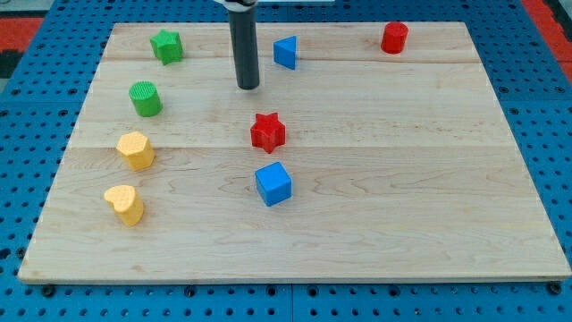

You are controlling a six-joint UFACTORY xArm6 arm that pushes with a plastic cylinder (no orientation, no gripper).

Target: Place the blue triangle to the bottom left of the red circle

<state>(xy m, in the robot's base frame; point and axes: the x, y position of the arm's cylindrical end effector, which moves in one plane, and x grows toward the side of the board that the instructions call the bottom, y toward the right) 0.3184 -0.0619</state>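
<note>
Wooden board (375,179) on blue pegboard (27,107), my tip (248,87) left of blue triangle (285,52), grasps nothing.

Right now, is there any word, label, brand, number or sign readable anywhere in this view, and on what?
None: no text shows on the wooden board, the blue triangle, the red circle, the other blocks, or my tip.

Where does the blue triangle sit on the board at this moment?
The blue triangle sits near the view's top edge, slightly left of centre, just right of my tip, with the red circle farther to its right.
</note>
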